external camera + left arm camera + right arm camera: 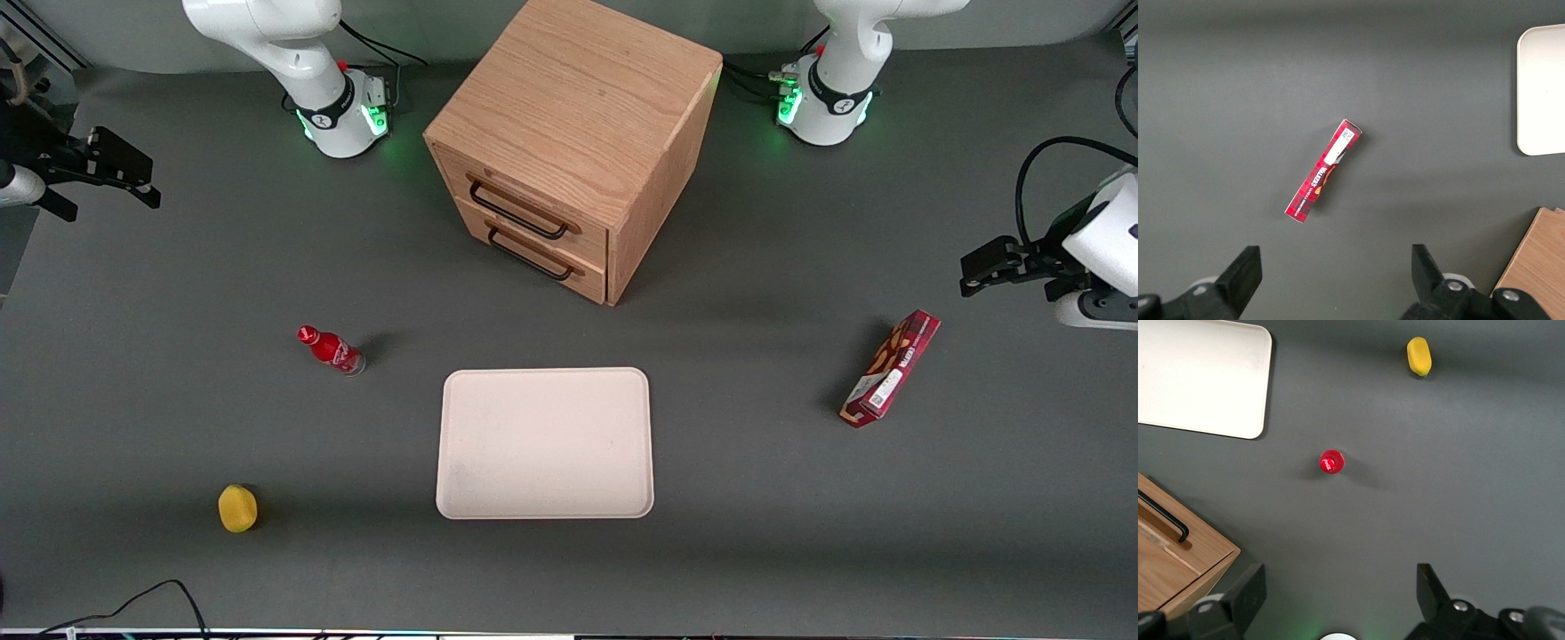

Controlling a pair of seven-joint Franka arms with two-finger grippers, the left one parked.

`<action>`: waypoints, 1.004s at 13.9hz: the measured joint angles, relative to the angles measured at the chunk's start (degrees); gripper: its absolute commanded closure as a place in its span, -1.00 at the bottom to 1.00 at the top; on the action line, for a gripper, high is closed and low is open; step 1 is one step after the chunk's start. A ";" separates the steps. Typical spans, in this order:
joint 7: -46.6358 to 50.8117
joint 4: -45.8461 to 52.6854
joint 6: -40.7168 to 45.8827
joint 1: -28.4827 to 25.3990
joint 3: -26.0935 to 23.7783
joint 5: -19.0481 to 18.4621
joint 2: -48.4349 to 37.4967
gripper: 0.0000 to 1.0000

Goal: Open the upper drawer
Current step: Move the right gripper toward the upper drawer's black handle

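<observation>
Two oak drawers sit closed in the cabinet (582,116); the upper drawer (524,200) is topmost, its black handle (518,211) untouched. The pincer (116,169) hangs spread wide, empty, toward the working arm's end of the desk (756,498).

The front camera is looking down over the whole grey table. My wrist camera is facing straight down past my open gripper (1338,597), sharing the cream rectangular tray (544,443) (1201,377) and small red bottle (332,349) (1332,461).
</observation>
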State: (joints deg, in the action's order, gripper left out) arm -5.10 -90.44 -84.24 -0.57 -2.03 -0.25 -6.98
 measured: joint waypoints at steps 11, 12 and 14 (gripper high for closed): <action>-0.40 0.48 0.06 -0.40 -1.34 2.37 0.55 -1.00; -1.51 0.47 0.08 -0.45 -2.40 3.69 0.94 -1.00; -8.36 0.46 0.07 -0.64 -4.13 7.35 1.83 -1.00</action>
State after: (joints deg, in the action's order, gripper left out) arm -13.47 -89.98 -84.17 -1.21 -6.16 7.10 -5.15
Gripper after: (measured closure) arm 0.000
